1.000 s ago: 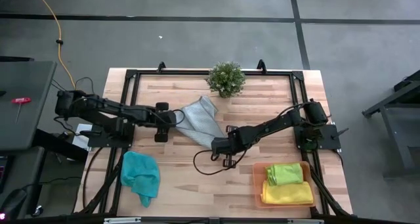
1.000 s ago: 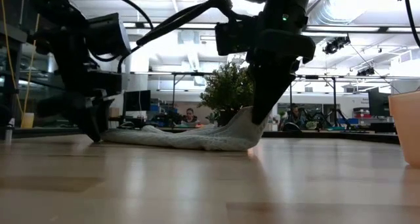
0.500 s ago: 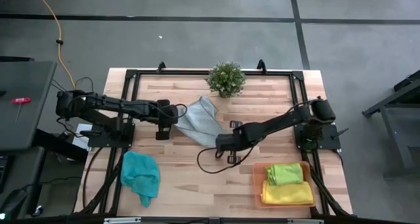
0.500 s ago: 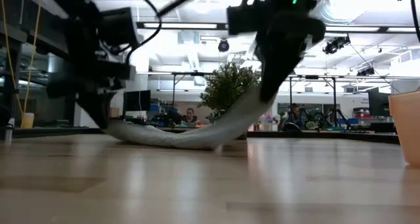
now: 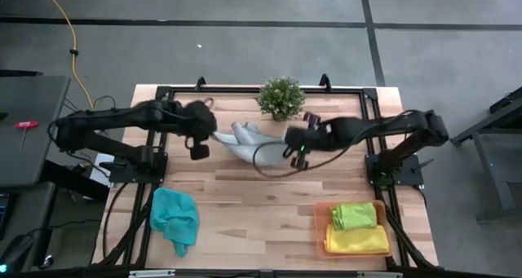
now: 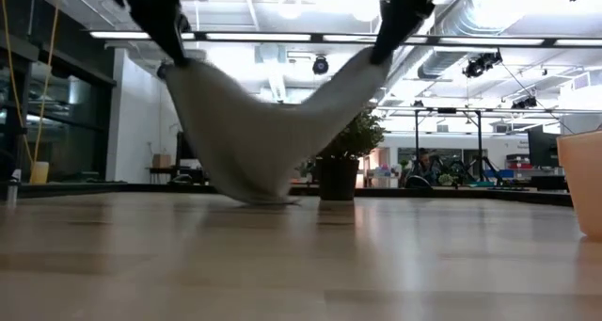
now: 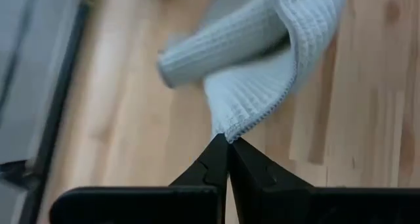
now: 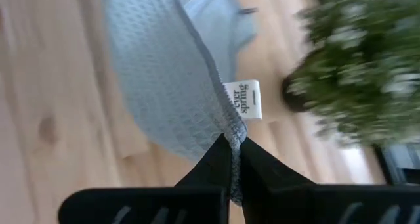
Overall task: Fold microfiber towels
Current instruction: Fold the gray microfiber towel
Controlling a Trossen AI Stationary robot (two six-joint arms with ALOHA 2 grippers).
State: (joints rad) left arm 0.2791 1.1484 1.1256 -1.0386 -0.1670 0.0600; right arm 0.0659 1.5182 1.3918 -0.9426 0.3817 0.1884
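The worktop (image 5: 269, 192) spans the high view, its near edge cut off at the bottom of that picture. The left gripper (image 5: 210, 137) and the right gripper (image 5: 287, 141) hang above its far half, each with fingers pinched shut on a corner of the grey towel (image 5: 245, 140); the wrist views show both pairs of fingers (image 7: 216, 161) closed tight on the hem, the right pair just below a small white label (image 8: 245, 100). The grey towel sags between the two grippers, and in the low view its lowest fold touches the wood while both grippers are mostly cut off by the top edge. That hanging cloth hides part of the plant (image 5: 281, 97) behind it; from above the plant stands just beyond the towel at the far rail. The teal towel (image 5: 174, 217) lies crumpled near the front left corner, well apart from the grippers. The orange tray (image 5: 320, 227) at the front right holds the lime towel (image 5: 356, 215) on a yellow towel (image 5: 359, 241); whether one or two yellow cloths lie there cannot be told. In the low view only the tray's wall shows at the right edge.
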